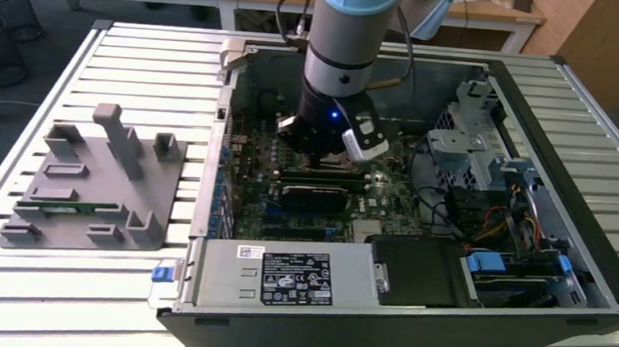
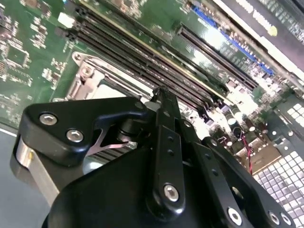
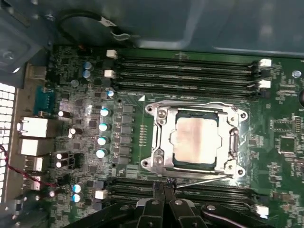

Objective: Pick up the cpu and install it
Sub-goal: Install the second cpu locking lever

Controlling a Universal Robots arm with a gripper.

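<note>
The cpu (image 3: pixel 197 141), a silver square with a thin rim, lies flat in the socket's metal frame (image 3: pixel 159 142) on the green motherboard. My gripper (image 3: pixel 164 187) hovers just beside the socket, over the memory slots along one edge of it. Its black fingers (image 2: pixel 164 107) are pressed together with nothing between them. A thin socket lever (image 3: pixel 204 179) runs along the frame's edge close to the fingertips. In the exterior view the gripper (image 1: pixel 316 154) reaches down into the middle of the open computer case.
Empty memory slots (image 3: pixel 185 69) flank the socket on two sides. A power supply (image 1: pixel 281 277), a drive cage (image 1: pixel 472 151) and cables (image 1: pixel 489 225) crowd the case. A grey fixture (image 1: pixel 93 184) with a green memory stick (image 1: pixel 66 204) lies at the exterior view's left.
</note>
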